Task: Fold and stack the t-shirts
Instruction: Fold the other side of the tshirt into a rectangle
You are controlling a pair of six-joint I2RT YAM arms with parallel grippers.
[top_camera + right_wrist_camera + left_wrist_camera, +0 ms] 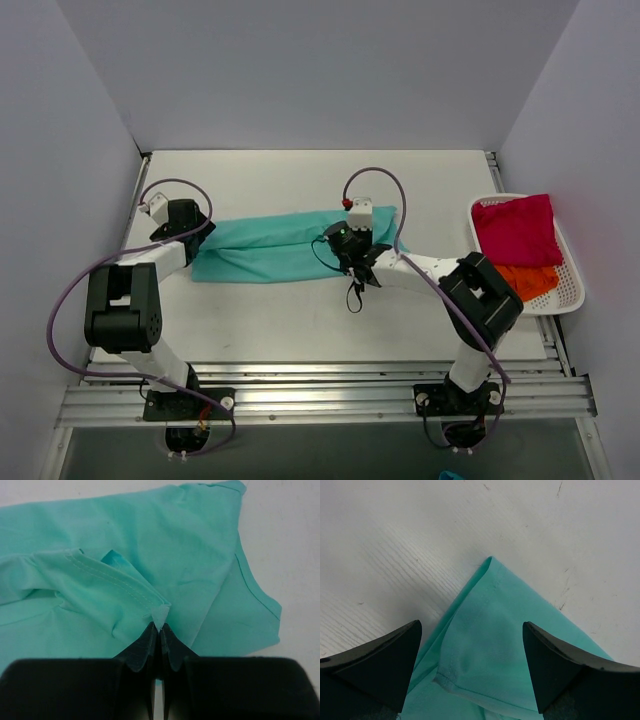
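we pinch the teal t-shirt (pixel 270 250) hem in the right hand (pixel 160 626) to pull a fold, left hand (pixel 471 630) released over the opposite corner, likely to grab it.

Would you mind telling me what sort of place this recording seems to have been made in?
Most likely a lab test cell, not a home: plain pale panels wall in the white table, the left arm and right arm are bolted to a metal rail, and a teal t-shirt lies there.
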